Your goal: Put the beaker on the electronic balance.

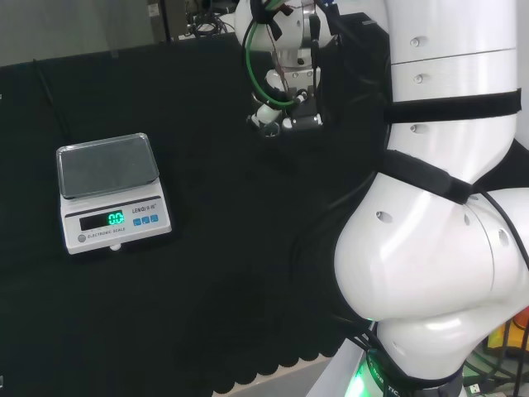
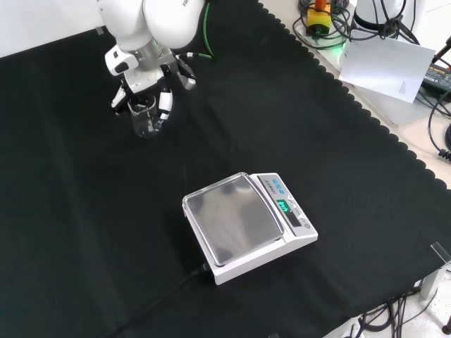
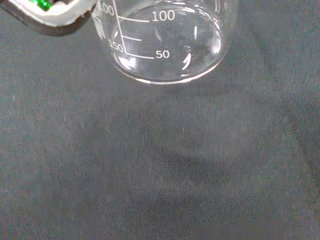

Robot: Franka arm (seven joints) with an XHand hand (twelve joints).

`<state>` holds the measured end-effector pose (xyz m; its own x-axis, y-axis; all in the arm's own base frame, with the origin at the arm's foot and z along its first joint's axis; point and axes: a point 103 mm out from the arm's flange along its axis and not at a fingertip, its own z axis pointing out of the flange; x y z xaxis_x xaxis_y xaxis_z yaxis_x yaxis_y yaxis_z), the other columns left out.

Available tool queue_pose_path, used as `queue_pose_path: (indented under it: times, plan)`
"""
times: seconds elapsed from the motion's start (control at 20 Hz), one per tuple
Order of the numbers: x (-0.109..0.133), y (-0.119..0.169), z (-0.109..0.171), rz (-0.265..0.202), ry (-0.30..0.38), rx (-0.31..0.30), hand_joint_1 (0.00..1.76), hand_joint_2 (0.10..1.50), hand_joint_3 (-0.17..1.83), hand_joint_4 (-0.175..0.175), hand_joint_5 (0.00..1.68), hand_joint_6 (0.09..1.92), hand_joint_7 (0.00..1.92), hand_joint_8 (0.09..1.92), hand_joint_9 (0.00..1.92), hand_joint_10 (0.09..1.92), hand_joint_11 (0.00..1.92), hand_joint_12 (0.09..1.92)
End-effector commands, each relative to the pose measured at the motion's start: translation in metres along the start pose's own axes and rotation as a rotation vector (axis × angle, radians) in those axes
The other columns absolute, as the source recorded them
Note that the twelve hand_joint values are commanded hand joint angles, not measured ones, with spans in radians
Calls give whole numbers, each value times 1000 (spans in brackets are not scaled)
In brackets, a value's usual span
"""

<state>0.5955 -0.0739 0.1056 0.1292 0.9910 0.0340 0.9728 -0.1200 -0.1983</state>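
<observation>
In front view, hand (image 2: 144,88) curled around beaker (image 2: 144,116), balance (image 2: 246,225) apart, wrist view, graduations.

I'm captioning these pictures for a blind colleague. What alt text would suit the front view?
The robot's hand, at the top left, has its fingers curled around a clear glass beaker standing upright over black cloth. An electronic balance sits apart from it, lower and to the right, its steel pan bare and display lit green.
</observation>
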Motion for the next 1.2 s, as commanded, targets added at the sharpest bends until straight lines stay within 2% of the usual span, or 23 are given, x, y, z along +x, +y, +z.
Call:
queue_pose_path:
  times: [0.05, 0.35, 0.5, 0.8, 1.2]
  plan:
    - [8, -8, -55, -10, -7, -63, 1105, 930, 571, -175, 816, 1372, 901, 1573, 1306, 1021, 1453, 773]
    - [19, -17, -78, -19, -16, -76, 1107, 907, 605, -175, 829, 1368, 922, 1574, 1316, 1017, 1450, 775]
    - [34, -20, -82, -48, -12, -70, 1108, 899, 618, -175, 833, 1366, 927, 1573, 1319, 1016, 1449, 775]
    - [107, -32, -88, -176, -21, -64, 1109, 888, 636, -175, 839, 1363, 933, 1573, 1324, 1015, 1445, 775]
    - [214, -62, -71, -380, -35, -20, 1113, 872, 655, -175, 852, 1353, 947, 1566, 1332, 1012, 1443, 777]
